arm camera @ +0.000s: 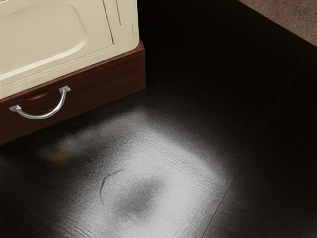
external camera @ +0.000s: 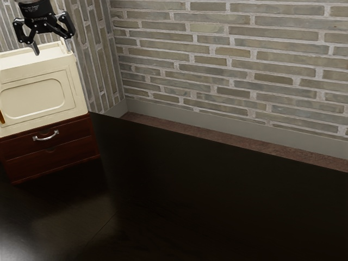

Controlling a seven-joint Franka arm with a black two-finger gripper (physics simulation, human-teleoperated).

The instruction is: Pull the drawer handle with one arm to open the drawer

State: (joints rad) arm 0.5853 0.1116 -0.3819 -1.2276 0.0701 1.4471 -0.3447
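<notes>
1. The pincer (external camera: pixel 53 49) is open, its two fingertips spread apart with nothing gripped between them.
2. In the exterior view it hangs at the upper left, pointing downward, higher than the handle and well apart from it.
3. The silver, curved handle (external camera: pixel 45 136) is fixed to the front of the upper drawer (external camera: pixel 73 132), in a dark red wooden cabinet (external camera: pixel 16 178).
4. The upper drawer looks shut, its front in line with the lower drawer (external camera: pixel 70 153) beneath.
5. A cream box (external camera: pixel 38 95) with a rounded panel on its front sits on the cabinet.
6. The cabinet stands on a glossy black tabletop (external camera: pixel 217 206); the wrist view shows a pale sheen on it, in front of the handle.
7. Behind the tabletop are a brown floor (external camera: pixel 217 135) and a brick wall (external camera: pixel 217 54).
</notes>
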